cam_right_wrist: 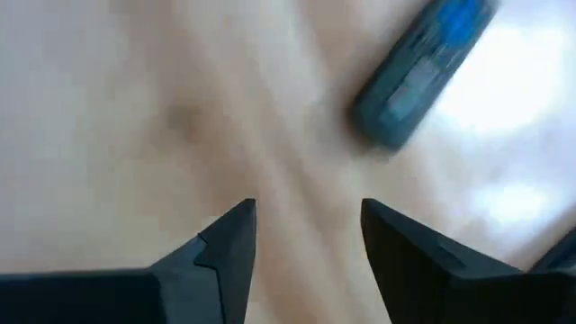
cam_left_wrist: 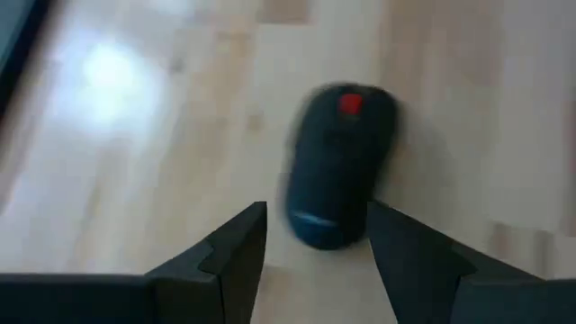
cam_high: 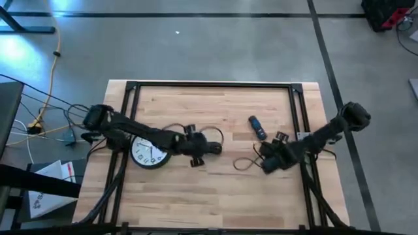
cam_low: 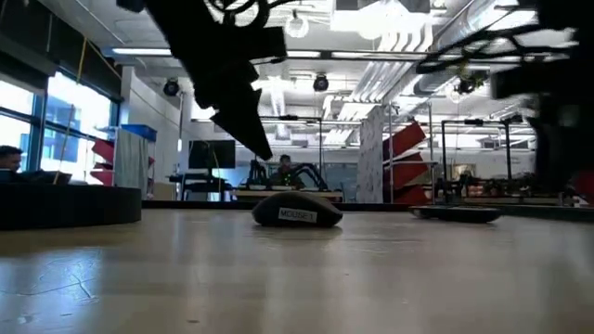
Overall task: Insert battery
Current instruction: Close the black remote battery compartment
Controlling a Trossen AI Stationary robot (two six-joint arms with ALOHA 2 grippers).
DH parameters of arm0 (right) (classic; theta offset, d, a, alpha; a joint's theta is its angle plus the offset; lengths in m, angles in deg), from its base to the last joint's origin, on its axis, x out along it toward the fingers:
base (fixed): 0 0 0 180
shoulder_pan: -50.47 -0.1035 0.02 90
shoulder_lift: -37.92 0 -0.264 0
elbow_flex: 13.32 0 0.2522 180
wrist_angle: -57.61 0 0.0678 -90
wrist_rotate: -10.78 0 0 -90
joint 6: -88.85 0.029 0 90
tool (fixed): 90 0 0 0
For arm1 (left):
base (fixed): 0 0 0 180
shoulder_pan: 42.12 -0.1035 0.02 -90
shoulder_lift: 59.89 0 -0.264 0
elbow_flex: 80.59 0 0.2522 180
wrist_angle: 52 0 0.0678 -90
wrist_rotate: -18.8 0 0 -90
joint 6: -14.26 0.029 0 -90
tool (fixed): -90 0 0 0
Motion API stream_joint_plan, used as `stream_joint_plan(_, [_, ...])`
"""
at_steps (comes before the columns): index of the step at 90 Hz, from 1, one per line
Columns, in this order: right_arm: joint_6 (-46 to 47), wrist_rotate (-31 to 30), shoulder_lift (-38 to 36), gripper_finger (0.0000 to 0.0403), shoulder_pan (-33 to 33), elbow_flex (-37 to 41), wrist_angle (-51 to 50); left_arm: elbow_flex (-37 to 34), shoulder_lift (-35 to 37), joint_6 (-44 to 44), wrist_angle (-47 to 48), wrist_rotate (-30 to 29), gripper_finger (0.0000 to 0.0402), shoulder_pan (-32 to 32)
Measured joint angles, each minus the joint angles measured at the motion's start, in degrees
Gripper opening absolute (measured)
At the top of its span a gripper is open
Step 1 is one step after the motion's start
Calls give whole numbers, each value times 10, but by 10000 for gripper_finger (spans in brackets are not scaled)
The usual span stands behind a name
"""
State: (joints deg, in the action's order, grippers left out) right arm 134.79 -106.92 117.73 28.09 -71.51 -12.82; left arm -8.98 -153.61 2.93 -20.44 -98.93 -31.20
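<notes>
dark mouse [cam_left_wrist: 337, 166] just ahead of left fingers [cam_left_wrist: 236, 252], spread; right fingers [cam_right_wrist: 229, 247] spread too.

Blurred wrist views, glare (overhead lights)

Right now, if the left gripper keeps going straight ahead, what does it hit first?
The left gripper points at the dark mouse, lined up between its open jaws, so probably that first; depth is unclear.

On the table [cam_high: 215, 196], the wall clock [cam_high: 149, 153] lies left, the remote-like device [cam_high: 257, 127] right, well apart.
</notes>
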Motion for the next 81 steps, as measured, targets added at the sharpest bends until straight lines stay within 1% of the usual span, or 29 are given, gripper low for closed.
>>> stream_joint_plan(6, [-55,-2,1,169,65,-1,32,-44,32,5,-57,2,177,-11])
stream_joint_plan(11, [-113,13,1,169,118,-1,75,-78,52,6,-100,3,177,-17])
stream_joint_plan(15, [-164,34,1,169,157,-1,114,-102,65,5,-129,2,177,-20])
stream_joint_plan(24, [-262,94,1,169,224,3,214,-145,80,5,-196,2,177,-17])
stream_joint_plan(30, [-308,104,1,169,263,3,273,-164,82,5,-215,3,177,-13])
stream_joint_plan(38, [-360,102,12,169,320,3,325,-179,82,-1,-244,2,177,-6])
stream_joint_plan(46, [-384,106,37,169,381,3,357,-185,82,-6,-254,2,177,-3])
stream_joint_plan(60, [-400,158,97,169,456,3,391,-185,82,-19,-257,2,177,0])
stream_joint_plan(71, [-399,175,139,169,482,3,392,-185,82,-21,-273,2,177,3])
stream_joint_plan(81, [-385,177,145,169,486,0,371,-185,83,-18,-298,2,177,13])
